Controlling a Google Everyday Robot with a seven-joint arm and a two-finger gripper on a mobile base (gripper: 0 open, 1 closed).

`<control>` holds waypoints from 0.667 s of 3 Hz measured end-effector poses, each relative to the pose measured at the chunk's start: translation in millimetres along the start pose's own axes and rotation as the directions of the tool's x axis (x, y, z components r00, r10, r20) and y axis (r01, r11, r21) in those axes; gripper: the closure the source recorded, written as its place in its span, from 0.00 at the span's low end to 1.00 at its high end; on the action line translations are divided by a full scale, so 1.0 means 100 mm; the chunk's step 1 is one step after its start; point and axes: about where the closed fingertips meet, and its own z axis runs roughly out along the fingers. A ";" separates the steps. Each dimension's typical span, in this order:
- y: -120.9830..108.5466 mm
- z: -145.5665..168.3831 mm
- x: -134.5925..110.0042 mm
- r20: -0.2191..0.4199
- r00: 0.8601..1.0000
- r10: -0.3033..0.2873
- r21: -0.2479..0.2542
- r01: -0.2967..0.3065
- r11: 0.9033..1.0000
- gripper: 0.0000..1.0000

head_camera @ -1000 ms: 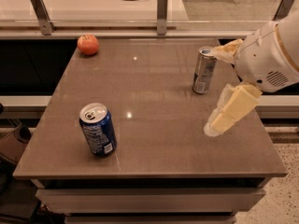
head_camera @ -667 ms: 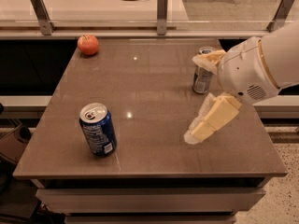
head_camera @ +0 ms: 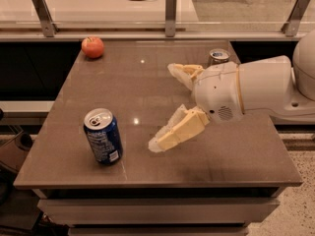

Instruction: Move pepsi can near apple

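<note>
- Pepsi can point(head_camera: 102, 136) stands upright on the worktop point(head_camera: 123, 82), its long axis vertical and its silver top facing up with the tab showing.
- White label print on the pepsi can faces the worktop's front edge, and the can sits close to the front left corner.
- Apple point(head_camera: 92, 47) lies well apart from the pepsi can, almost straight behind it near the far edge, stem end up.
- Hand point(head_camera: 165, 107) hovers to the right of the pepsi can, near it but not touching, with its tips aimed toward the can.
- Fingers point(head_camera: 179, 131) of the hand are spread wide and hold nothing; the nearer one slants down well above the worktop, level with the pepsi can, and the other sits farther back.
- White arm point(head_camera: 261, 87) reaches in from the right, on the side of the hand away from the pepsi can.
- Slim silver can point(head_camera: 219, 57) stands upright far behind and right of the pepsi can, its body mostly hidden by the arm.
</note>
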 end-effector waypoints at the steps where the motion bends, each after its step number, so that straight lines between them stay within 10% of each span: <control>1: -0.03 0.01 -0.03 -0.007 1.000 -0.004 -0.003 0.004 1.000 0.00; 2: -0.03 0.01 -0.03 -0.007 1.000 -0.004 -0.003 0.004 1.000 0.00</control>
